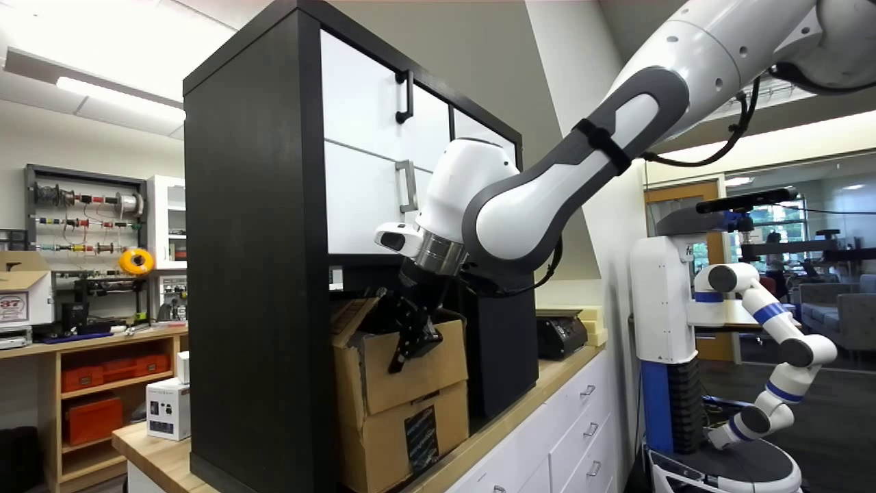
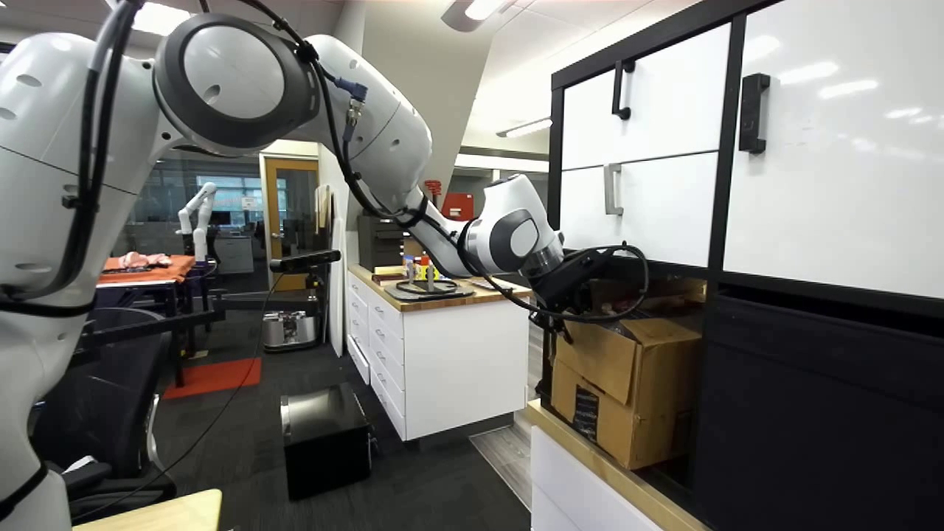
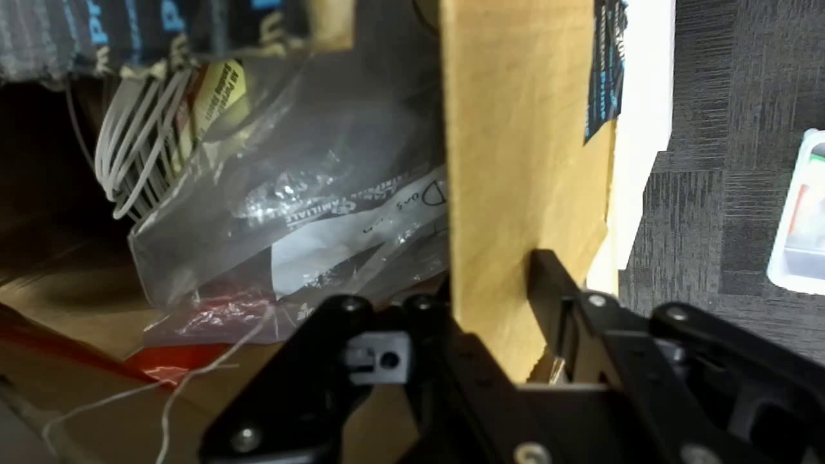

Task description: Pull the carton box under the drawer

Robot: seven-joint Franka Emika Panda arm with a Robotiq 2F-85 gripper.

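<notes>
The carton box, brown with a dark label, stands in the open bottom compartment of the black cabinet, below the white drawer fronts. It also shows in an exterior view, loose flap up. My gripper is at the top edge of the box's front side, also in an exterior view. In the wrist view my gripper has its fingers on both sides of the box's front flap. One finger is outside; the other is inside, its tip hidden. I cannot tell whether they clamp the cardboard.
Plastic bags and white cables lie inside the box. The black cabinet frames it closely. A dark fabric bin stands beside it. The wooden counter edge runs in front. A white mobile robot stands farther off.
</notes>
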